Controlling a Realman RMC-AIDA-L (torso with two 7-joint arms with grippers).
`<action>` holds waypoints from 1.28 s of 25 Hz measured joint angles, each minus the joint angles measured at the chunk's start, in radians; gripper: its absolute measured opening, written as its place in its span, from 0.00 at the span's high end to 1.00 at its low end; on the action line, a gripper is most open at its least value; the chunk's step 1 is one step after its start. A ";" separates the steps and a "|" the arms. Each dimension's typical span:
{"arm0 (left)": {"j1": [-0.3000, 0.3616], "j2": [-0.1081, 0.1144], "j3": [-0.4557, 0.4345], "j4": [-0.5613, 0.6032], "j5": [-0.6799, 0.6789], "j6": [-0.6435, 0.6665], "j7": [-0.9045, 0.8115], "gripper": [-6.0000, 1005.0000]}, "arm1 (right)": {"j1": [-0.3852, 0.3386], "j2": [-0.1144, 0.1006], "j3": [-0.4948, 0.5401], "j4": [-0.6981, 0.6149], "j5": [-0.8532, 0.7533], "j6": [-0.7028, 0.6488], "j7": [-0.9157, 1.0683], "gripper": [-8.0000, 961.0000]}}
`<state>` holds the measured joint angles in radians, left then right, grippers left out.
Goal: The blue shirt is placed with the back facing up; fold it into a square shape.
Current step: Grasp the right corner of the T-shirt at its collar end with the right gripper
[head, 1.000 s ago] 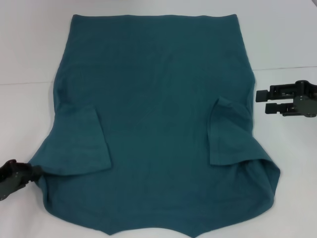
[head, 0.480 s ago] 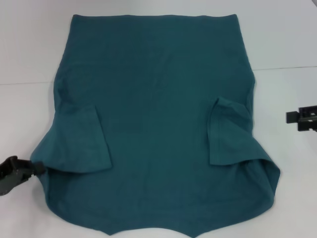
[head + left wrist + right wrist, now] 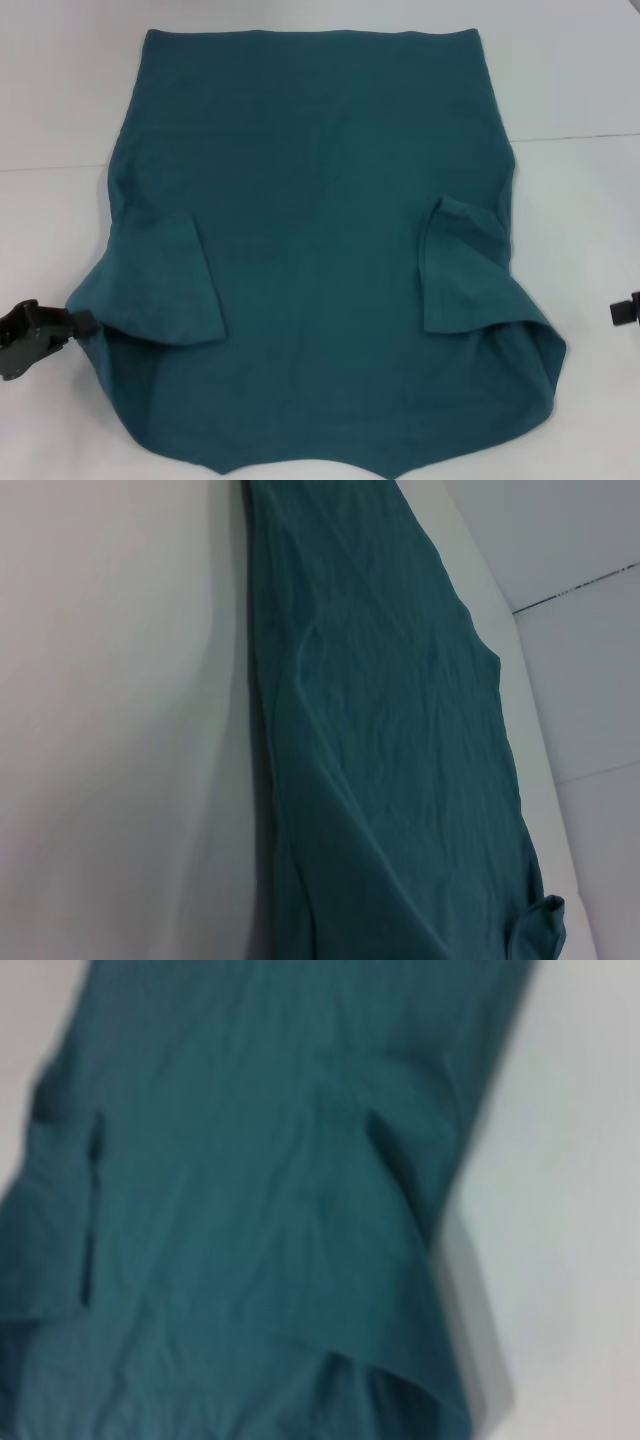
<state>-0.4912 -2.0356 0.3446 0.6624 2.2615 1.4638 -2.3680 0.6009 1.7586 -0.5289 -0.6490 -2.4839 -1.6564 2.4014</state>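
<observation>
The blue shirt (image 3: pixel 320 230) lies spread on the white table (image 3: pixel 580 80), plain side up, hem at the far end. Both short sleeves are folded inward onto the body, the left sleeve (image 3: pixel 165 285) and the right sleeve (image 3: pixel 462 265). My left gripper (image 3: pixel 86 322) is at the shirt's near-left shoulder edge, shut on the cloth there. Only a dark sliver of my right gripper (image 3: pixel 630 310) shows at the right border, well clear of the shirt. The left wrist view looks along the shirt (image 3: pixel 400 740) from low down. The right wrist view shows the shirt (image 3: pixel 250 1210) from above.
White tabletop surrounds the shirt on the left, right and far sides. A thin seam (image 3: pixel 575 137) runs across the table on the right. The shirt's near edge reaches the bottom of the head view.
My right gripper has drawn back to the right, almost out of view. My left gripper rose slightly at the shoulder edge, and the shirt's near-left edge has pulled inward with it.
</observation>
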 joint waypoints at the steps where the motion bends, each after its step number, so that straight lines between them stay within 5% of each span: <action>1: -0.001 0.000 0.001 -0.001 0.000 -0.001 0.000 1.00 | 0.006 0.005 0.000 0.000 -0.019 0.003 0.003 0.40; 11: 0.003 0.000 0.000 -0.004 -0.002 -0.004 0.001 1.00 | 0.065 0.083 -0.007 0.002 -0.098 0.116 -0.066 0.42; 17: 0.005 -0.002 -0.003 -0.004 -0.002 -0.004 0.005 1.00 | 0.091 0.118 -0.105 0.009 -0.099 0.171 -0.062 0.42; 32: 0.006 -0.006 -0.004 -0.006 -0.004 -0.005 0.008 1.00 | 0.108 0.143 -0.184 0.013 -0.101 0.212 -0.025 0.44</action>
<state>-0.4855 -2.0417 0.3404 0.6563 2.2579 1.4592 -2.3595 0.7086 1.9019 -0.7126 -0.6361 -2.5849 -1.4445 2.3761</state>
